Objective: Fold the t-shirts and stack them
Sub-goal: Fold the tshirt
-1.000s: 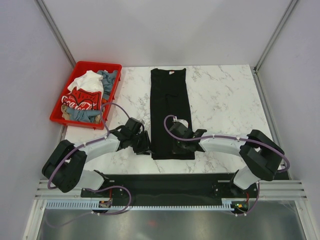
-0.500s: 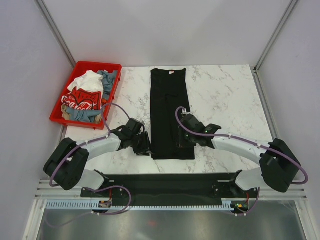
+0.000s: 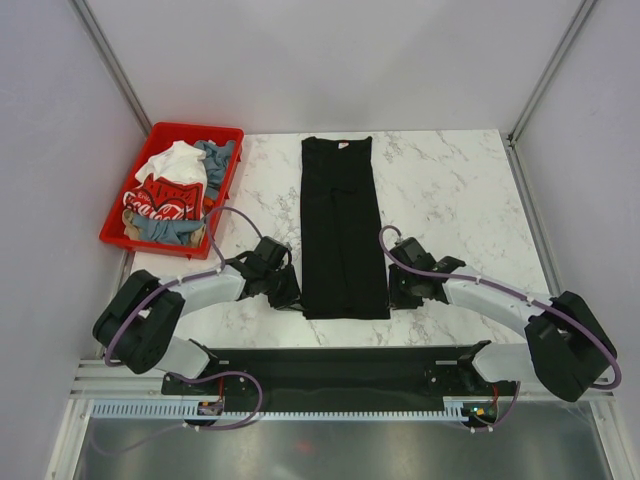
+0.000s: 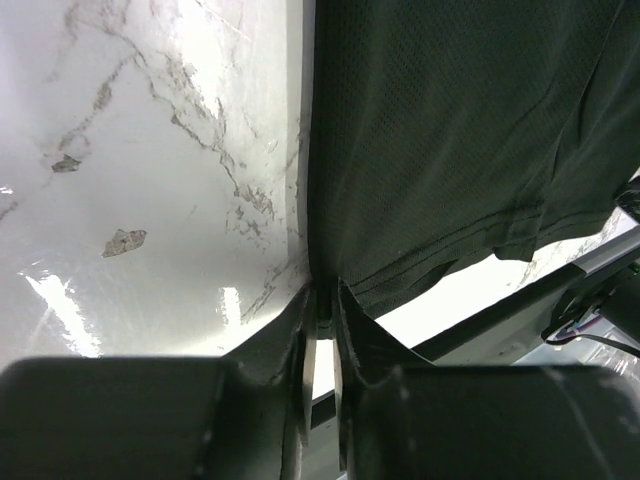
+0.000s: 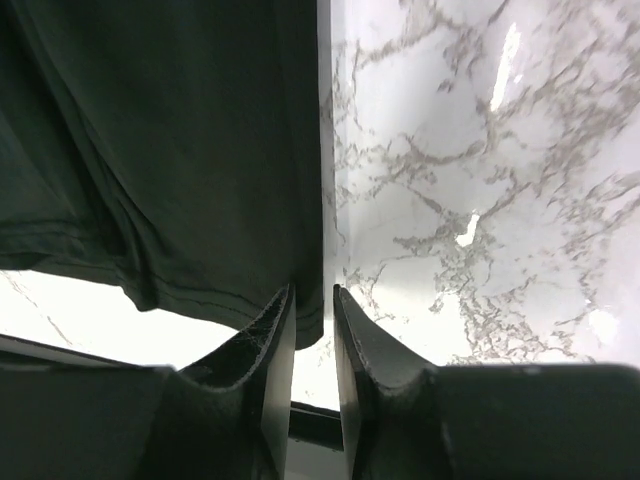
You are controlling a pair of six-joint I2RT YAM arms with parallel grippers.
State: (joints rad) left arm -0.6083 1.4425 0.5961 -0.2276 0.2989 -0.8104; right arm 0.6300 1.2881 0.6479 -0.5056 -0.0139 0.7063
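The black t-shirt [image 3: 340, 225] lies folded into a long narrow strip down the middle of the marble table, neck label at the far end. My left gripper [image 3: 290, 292] is at its near left corner. In the left wrist view the gripper [image 4: 321, 292] is pinched shut on the left edge of the shirt [image 4: 460, 130]. My right gripper [image 3: 397, 290] is at the near right edge. In the right wrist view it [image 5: 312, 292] is narrowly open, straddling the right edge of the shirt [image 5: 160, 130] near the hem.
A red bin [image 3: 195, 128] at the far left holds a white tee [image 3: 180, 162], a red Coca-Cola tee [image 3: 165, 198] and grey-blue cloth [image 3: 215, 155]. Bare marble [image 3: 450, 190] lies right of the shirt. Grey walls close in the table.
My right gripper has moved right, from on top of the shirt's near part to its right edge. The left gripper has stayed at the near left corner.
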